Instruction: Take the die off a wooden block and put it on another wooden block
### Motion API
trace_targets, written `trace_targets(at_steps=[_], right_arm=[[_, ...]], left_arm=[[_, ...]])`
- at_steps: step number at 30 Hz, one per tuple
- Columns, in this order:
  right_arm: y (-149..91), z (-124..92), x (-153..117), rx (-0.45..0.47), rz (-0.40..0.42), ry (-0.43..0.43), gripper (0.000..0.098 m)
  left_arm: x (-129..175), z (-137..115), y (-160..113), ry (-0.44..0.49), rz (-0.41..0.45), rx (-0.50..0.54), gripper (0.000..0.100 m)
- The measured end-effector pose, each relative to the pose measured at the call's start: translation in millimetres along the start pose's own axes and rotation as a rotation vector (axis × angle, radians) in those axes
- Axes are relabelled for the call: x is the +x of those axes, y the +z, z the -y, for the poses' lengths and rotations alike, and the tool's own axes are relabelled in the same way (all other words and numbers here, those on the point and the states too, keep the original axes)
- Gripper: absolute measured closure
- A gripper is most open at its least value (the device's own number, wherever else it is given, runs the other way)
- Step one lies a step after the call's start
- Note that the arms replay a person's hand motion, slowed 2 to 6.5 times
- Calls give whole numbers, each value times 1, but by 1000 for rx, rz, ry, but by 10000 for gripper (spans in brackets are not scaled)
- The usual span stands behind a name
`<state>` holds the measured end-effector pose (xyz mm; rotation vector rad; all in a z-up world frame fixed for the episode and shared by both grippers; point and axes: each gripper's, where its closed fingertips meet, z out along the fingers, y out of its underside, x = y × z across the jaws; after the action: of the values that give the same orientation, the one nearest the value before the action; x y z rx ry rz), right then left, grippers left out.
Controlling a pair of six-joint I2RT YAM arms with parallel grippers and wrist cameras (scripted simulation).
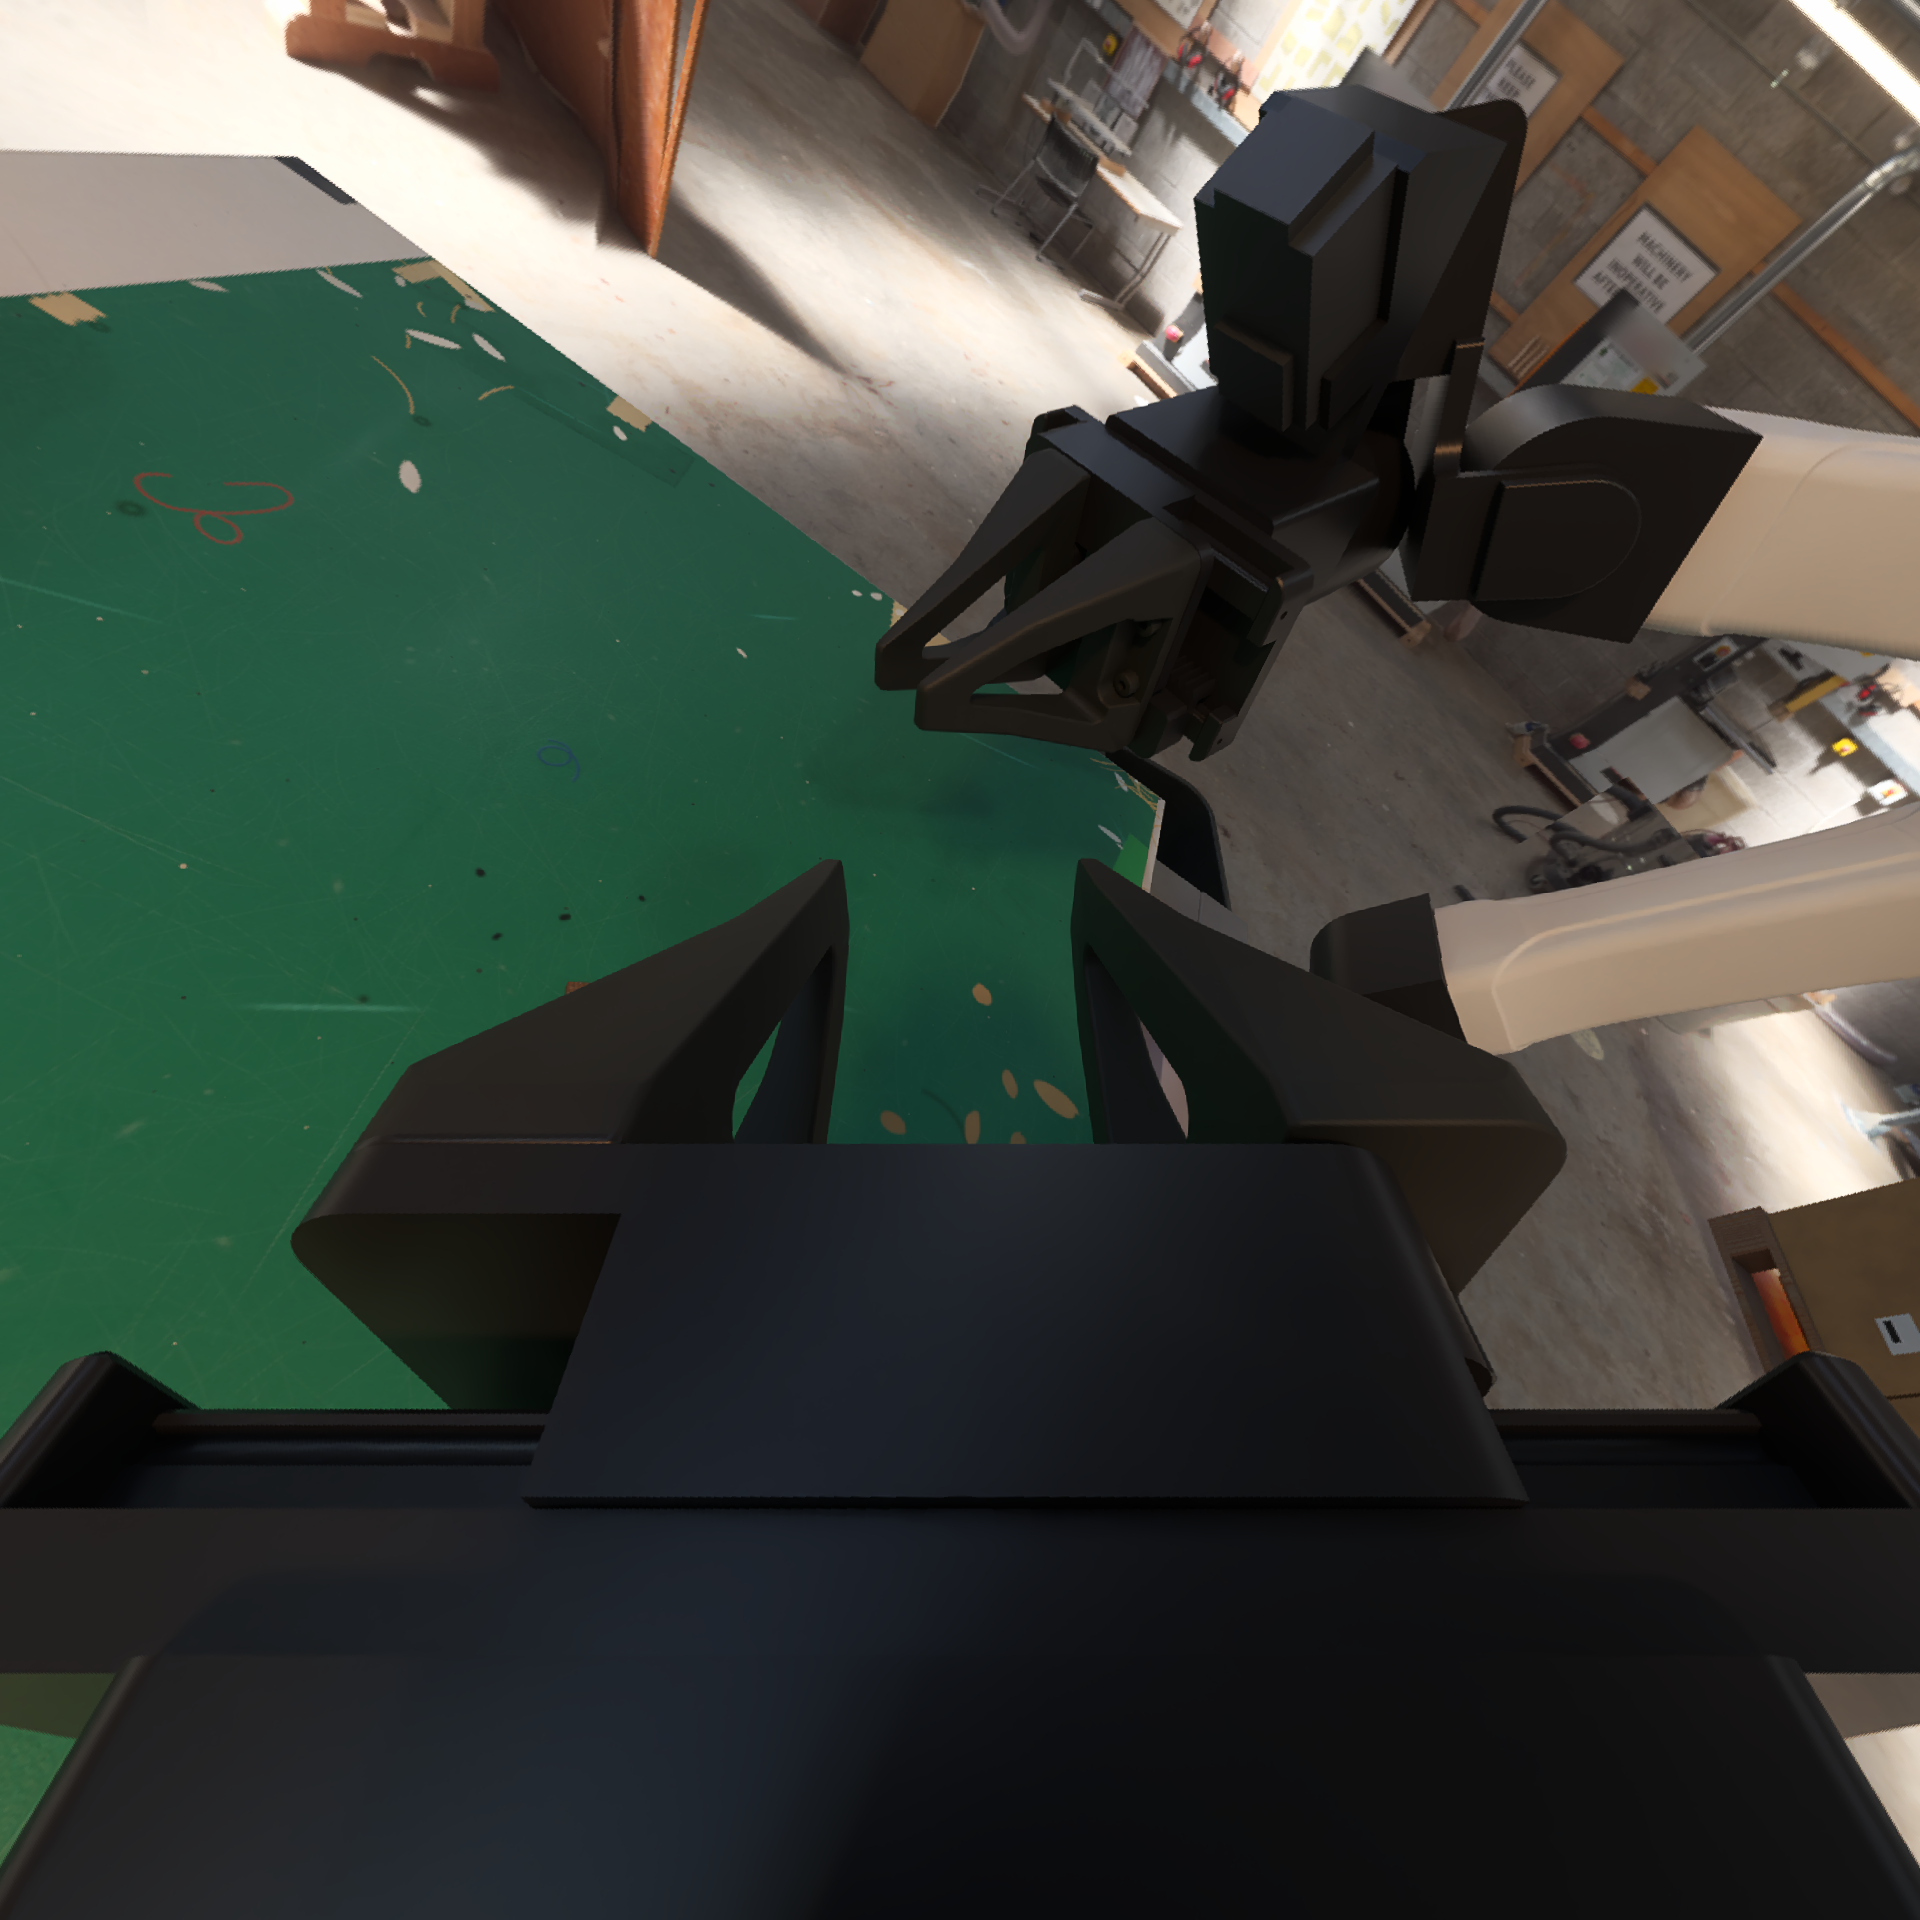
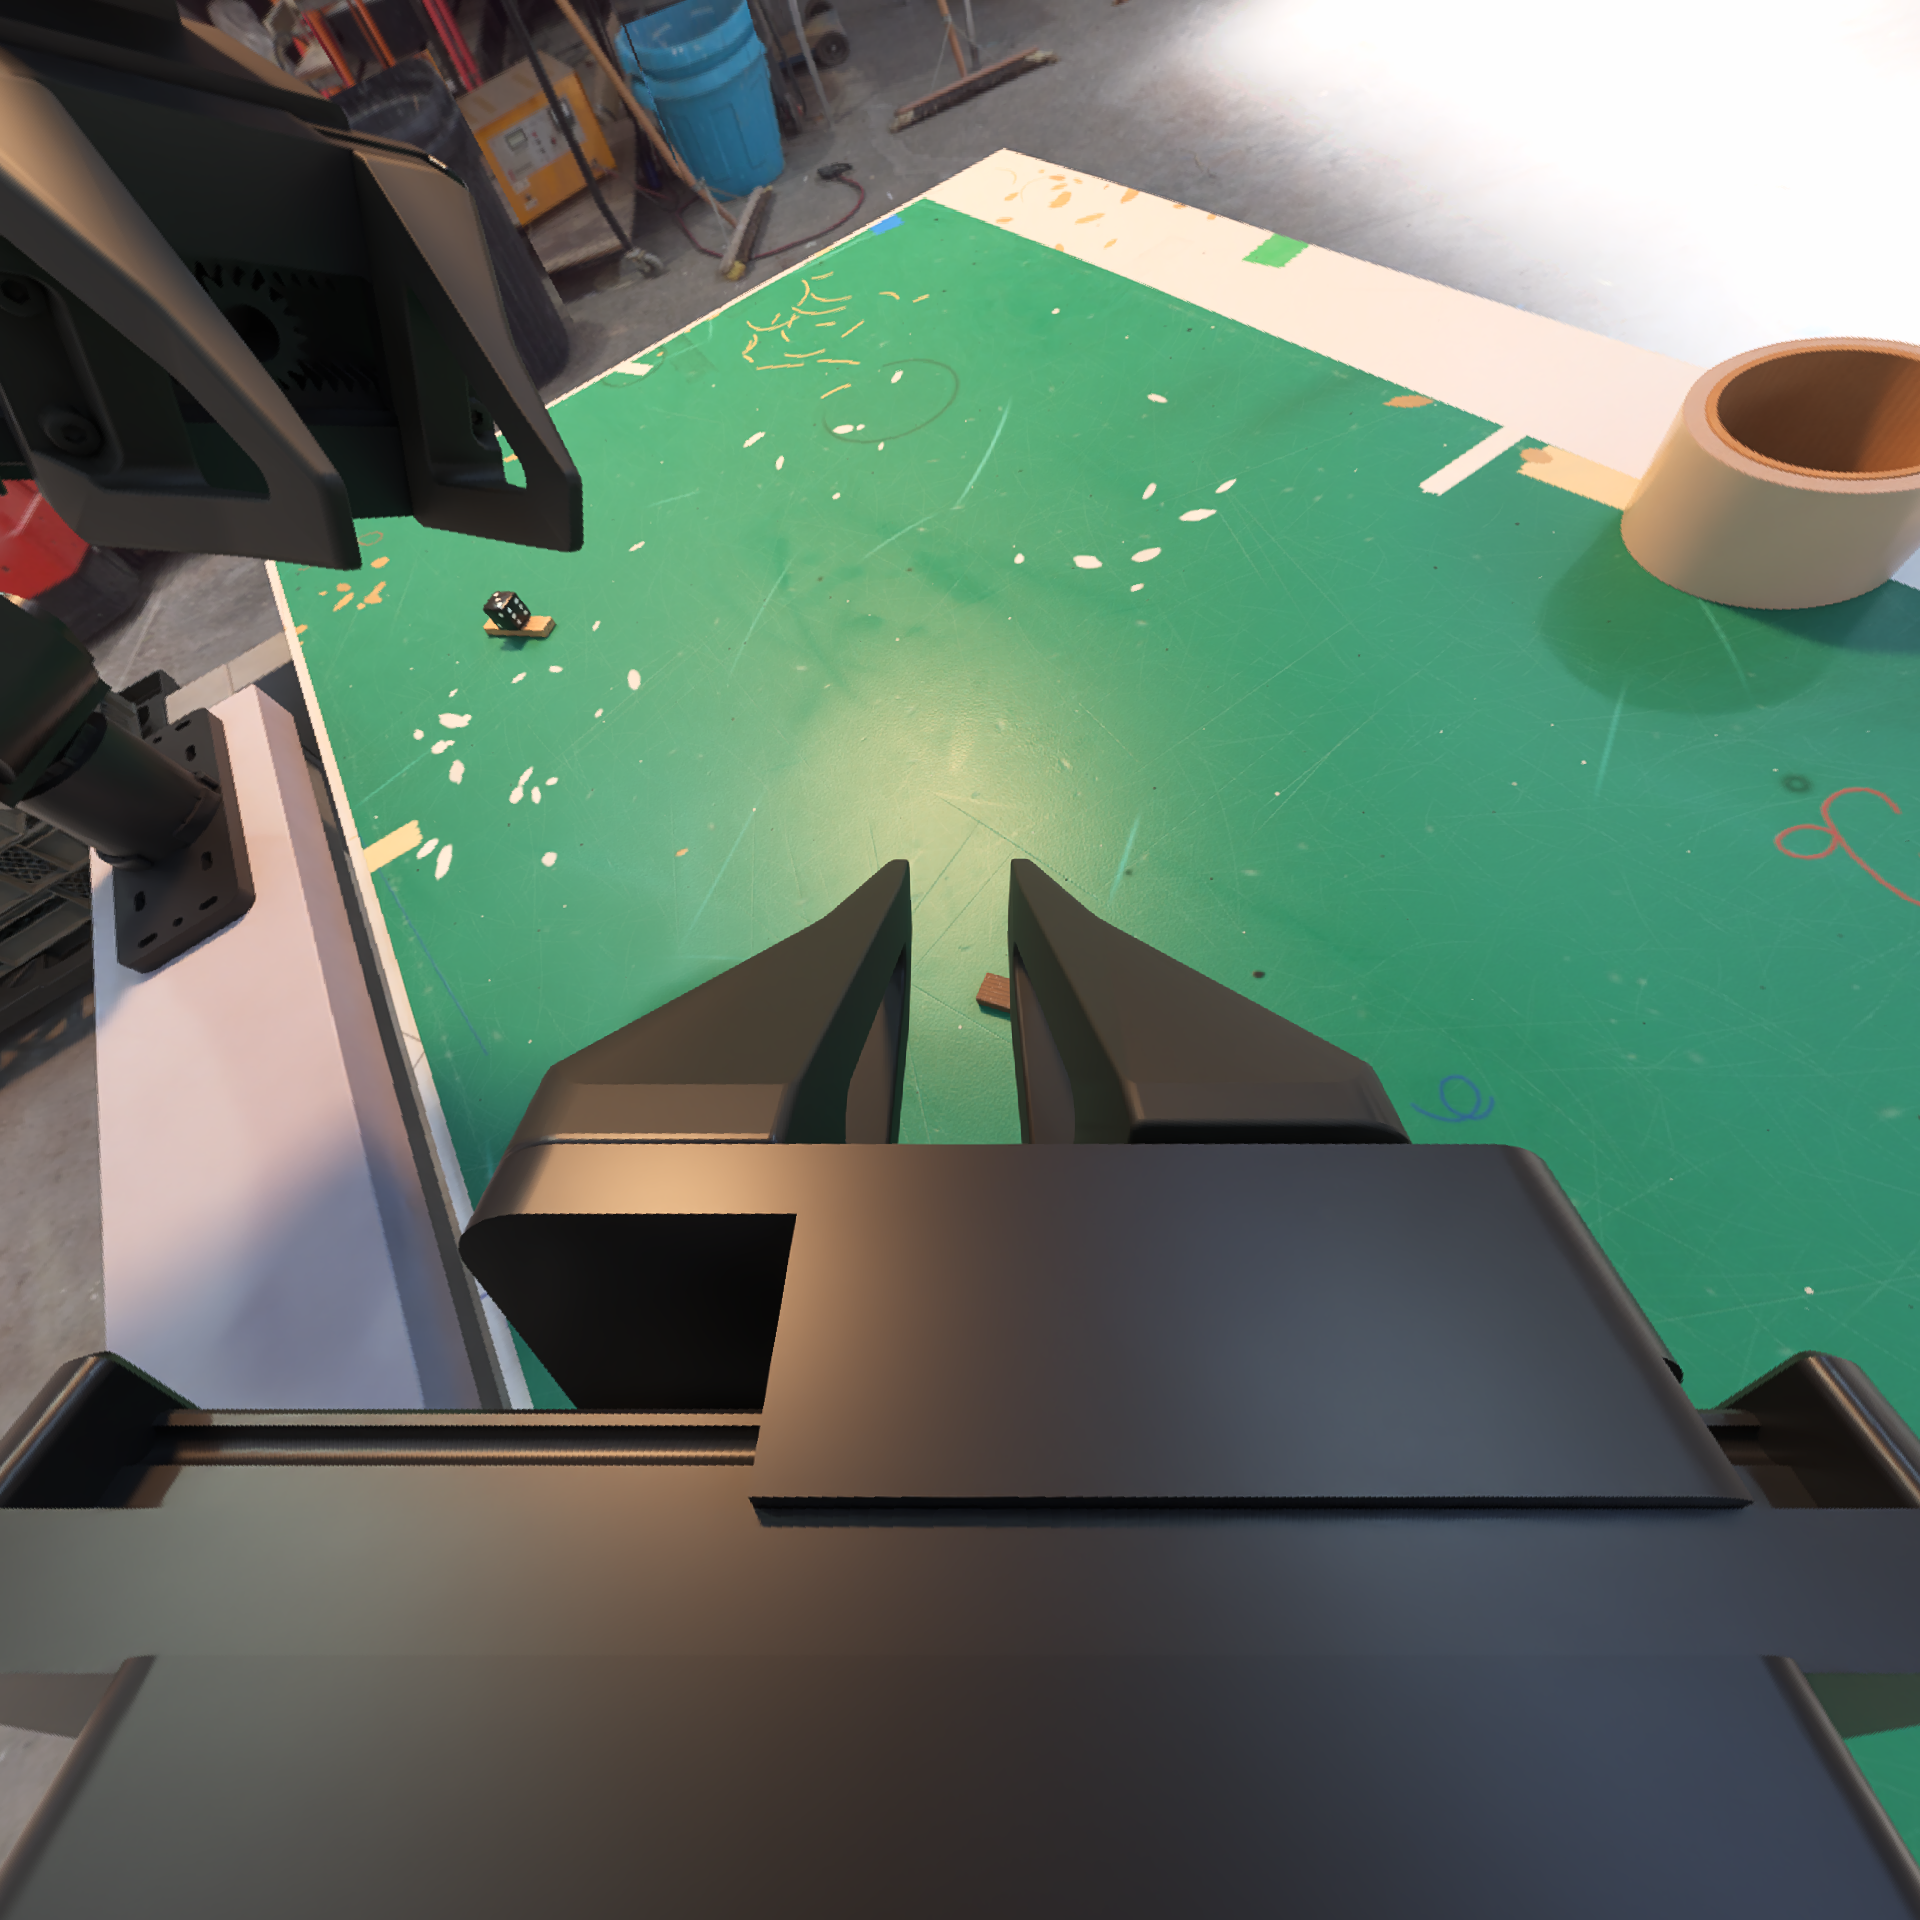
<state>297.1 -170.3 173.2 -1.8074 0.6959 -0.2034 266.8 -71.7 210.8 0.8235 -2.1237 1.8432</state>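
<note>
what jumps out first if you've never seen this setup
The green mat fills most of both views, scuffed and flecked with pale chips. On it, the tape roll stands out at the far right edge, while the small black die sits on a wooden block far off to the left. A second block lies between the fingers of the right gripper, and the left gripper hangs open over bare mat.

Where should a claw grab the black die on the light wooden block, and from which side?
Probably from above, pinching two opposite side faces of the die. It sits on top of the thin, flat light wooden block, so its sides are exposed and a low approach might nudge the block.
</note>
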Motion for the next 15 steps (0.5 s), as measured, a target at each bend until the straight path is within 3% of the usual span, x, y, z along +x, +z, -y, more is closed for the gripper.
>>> trace_targets(at_steps=[15], right_arm=[[-1, -2, -1, -29, -4, -48, 821]], left_arm=[[1, 3, -1, 6, -8, 12, 636]])
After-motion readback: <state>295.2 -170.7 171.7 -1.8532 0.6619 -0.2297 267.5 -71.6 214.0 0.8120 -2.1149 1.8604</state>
